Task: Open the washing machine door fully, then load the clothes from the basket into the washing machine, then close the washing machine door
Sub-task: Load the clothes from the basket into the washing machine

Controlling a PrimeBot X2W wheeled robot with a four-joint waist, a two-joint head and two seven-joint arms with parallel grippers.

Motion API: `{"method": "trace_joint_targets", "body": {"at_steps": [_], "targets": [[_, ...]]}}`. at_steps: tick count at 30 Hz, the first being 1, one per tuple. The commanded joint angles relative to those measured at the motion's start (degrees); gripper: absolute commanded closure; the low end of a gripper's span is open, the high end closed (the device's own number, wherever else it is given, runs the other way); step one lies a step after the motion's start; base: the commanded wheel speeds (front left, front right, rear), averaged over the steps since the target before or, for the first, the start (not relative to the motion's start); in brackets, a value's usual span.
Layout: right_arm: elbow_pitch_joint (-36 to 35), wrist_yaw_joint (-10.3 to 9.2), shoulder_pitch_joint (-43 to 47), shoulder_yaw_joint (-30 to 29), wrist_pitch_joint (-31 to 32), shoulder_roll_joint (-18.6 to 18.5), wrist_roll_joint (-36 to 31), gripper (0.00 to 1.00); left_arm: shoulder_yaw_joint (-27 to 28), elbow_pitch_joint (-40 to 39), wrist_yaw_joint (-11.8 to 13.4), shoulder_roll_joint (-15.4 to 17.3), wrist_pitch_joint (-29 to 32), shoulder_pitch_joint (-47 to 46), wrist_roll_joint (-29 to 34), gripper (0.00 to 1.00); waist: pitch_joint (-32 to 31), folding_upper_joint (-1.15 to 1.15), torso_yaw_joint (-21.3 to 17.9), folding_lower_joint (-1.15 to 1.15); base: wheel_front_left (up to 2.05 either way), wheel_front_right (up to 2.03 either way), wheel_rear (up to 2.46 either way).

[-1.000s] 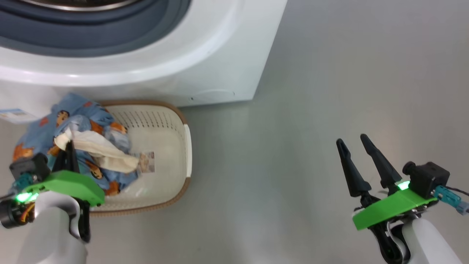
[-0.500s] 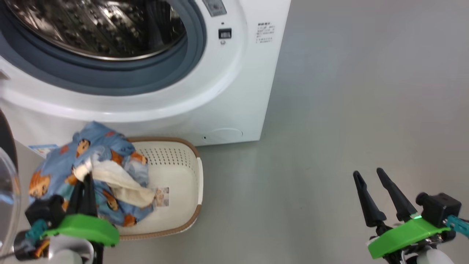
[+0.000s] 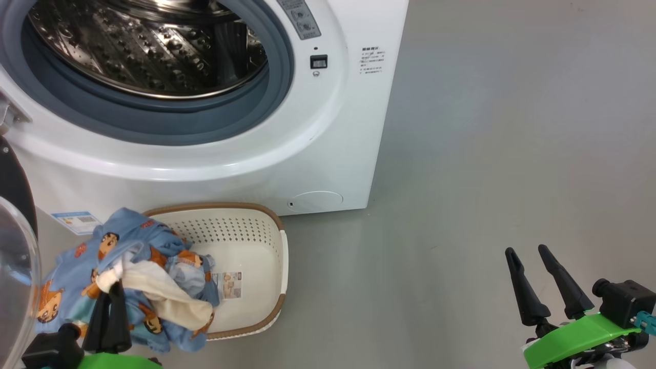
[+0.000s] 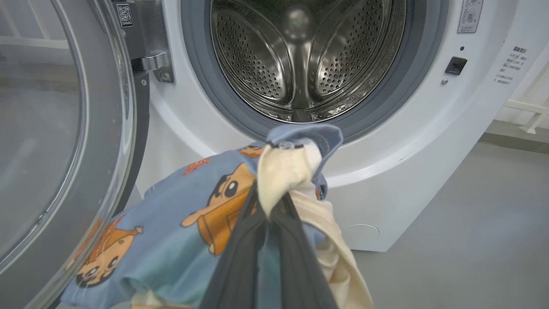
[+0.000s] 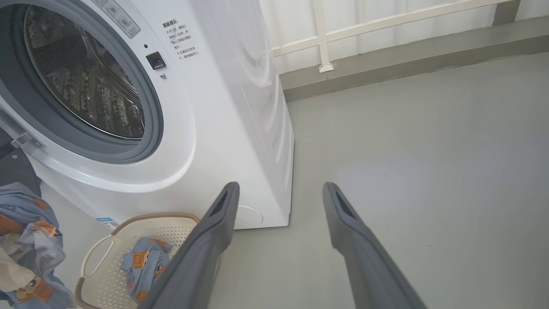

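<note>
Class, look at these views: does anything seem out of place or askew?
Yes: the left pincer pinches the clothes by the cream piece, but one blue piece lies in the basket, seemingly apart from the lifted bundle.

Nothing legible for you: the washing machine's (image 3: 328, 154) printed text block (image 3: 372, 60), blue sticker (image 3: 77, 221), the QR code sticker (image 4: 124, 15) above its hinge (image 4: 153, 64) and the basket's (image 3: 266, 215) paper label (image 3: 231, 285) are too small.
</note>
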Motion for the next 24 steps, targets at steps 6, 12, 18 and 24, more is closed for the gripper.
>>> {"method": "trace_joint_targets", "body": {"at_steps": [6,12,18,24], "targets": [[-1.79,0.09,0.79,0.7,-0.69,-0.37,0.56,0.0,0.18,-4.51,0.99,0.97,-0.71,-1.07,-1.96,1.0,1.26,0.0,-0.16,0.0,0.0,0.0,0.0],[-2.11,0.09,-0.53,1.06,-0.69,0.24,0.37,0.0,-0.38,-4.32,0.35,0.96,-0.71,-7.05,-2.31,1.0,3.47,0.0,-1.05,0.0,0.0,0.0,0.0],[-2.25,0.09,-1.34,1.1,-0.69,0.79,0.35,0.0,-0.89,-2.88,-0.39,1.39,-0.71,-15.87,-2.05,1.0,5.72,0.0,-1.81,0.0,0.0,0.0,0.0],[-2.52,0.09,-3.34,1.87,-0.69,1.96,0.25,0.0,-0.81,4.86,-0.94,3.75,-0.71,-31.56,-2.9,1.0,9.66,0.0,-3.7,0.0,0.0,0.0,0.0]]}}
